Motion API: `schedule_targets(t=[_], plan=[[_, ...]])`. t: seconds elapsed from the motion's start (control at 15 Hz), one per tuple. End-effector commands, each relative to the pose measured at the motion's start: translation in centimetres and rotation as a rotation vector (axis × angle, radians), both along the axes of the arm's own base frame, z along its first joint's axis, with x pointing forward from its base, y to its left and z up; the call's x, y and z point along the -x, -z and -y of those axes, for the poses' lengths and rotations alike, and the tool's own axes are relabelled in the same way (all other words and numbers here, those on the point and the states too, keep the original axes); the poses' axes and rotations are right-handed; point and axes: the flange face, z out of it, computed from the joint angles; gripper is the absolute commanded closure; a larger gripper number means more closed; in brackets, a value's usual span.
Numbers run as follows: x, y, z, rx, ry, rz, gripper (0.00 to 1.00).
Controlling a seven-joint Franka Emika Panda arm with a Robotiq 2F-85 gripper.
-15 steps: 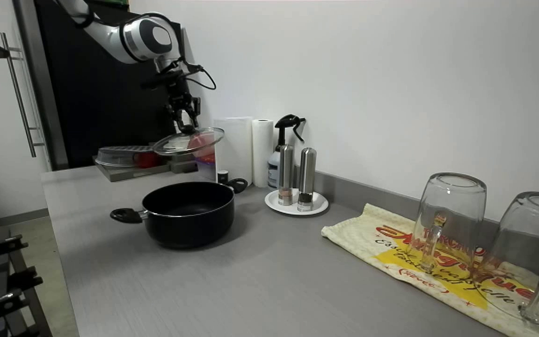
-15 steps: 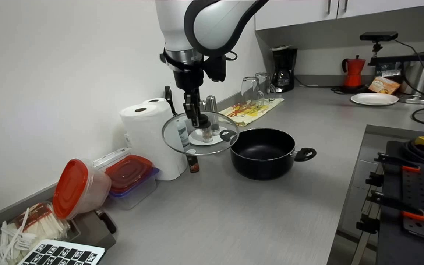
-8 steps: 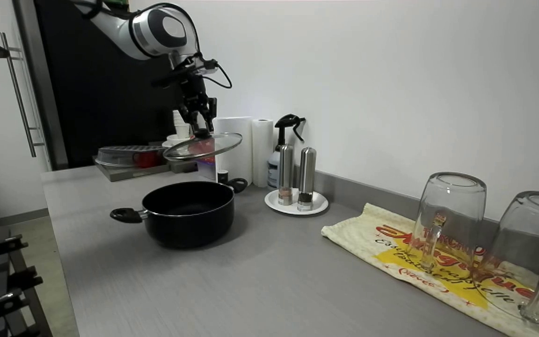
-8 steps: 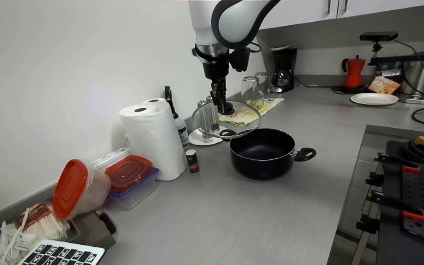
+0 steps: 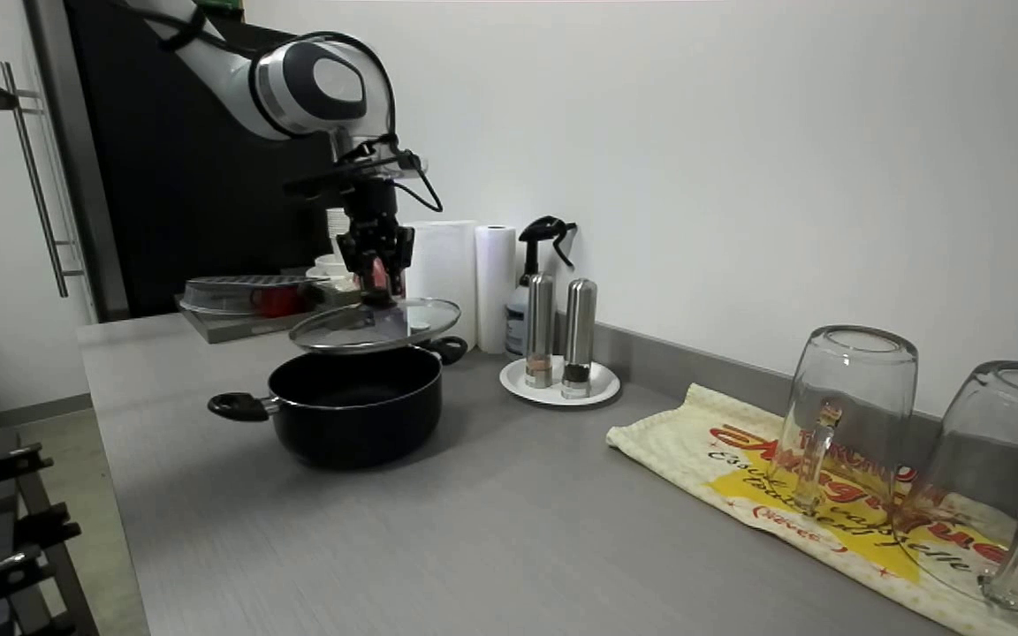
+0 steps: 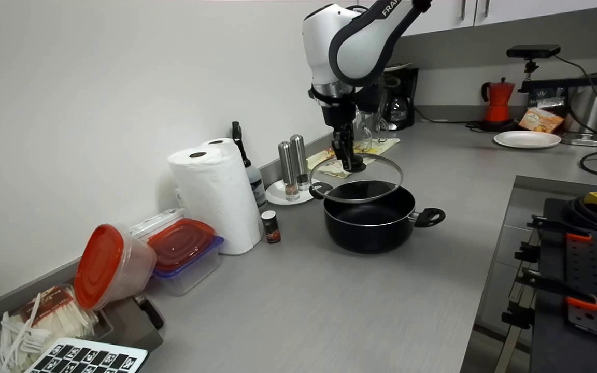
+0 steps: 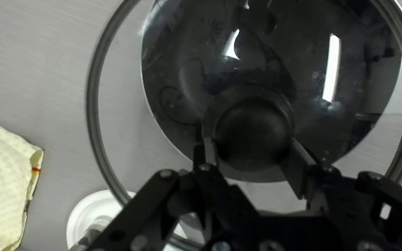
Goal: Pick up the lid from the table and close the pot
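My gripper [image 7: 251, 150] is shut on the dark round knob [image 7: 255, 130] of the lid. The lid [image 5: 341, 333] is a clear glass disc with a thin metal rim, also in an exterior view [image 6: 381, 178] and the wrist view [image 7: 94, 90]. It hangs slightly tilted, just above the black pot [image 5: 359, 433], offset toward the wall side. The pot also shows in an exterior view [image 6: 371, 235]. It stands on the grey table [image 5: 518, 530], its opening partly seen through the lid. The gripper points down above the lid in both exterior views [image 5: 379, 296] [image 6: 349, 165].
A white plate [image 5: 513, 378] with two metal mills [image 5: 580, 327] stands beside the pot near the wall. Paper rolls [image 6: 221, 202], a small dark jar [image 6: 271, 228] and plastic containers [image 6: 112, 264] line the wall. Upturned glasses [image 5: 854, 397] stand on a yellow cloth [image 5: 703, 424].
My gripper has carried the lid away from the wall-side containers toward the pot, then lowered it closer to the pot's opening. The pot has not moved.
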Motion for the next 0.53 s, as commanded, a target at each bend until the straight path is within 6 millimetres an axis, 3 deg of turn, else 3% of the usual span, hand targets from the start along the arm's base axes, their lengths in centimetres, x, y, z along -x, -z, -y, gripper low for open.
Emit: schedule_targets(t=[0.0,0.47], plan=[[1.5,0.1,0.7,-0.035,0.011,-0.015,0.77],[1.8,1.4,0.7,-0.069,0.035,-0.044,0.77]])
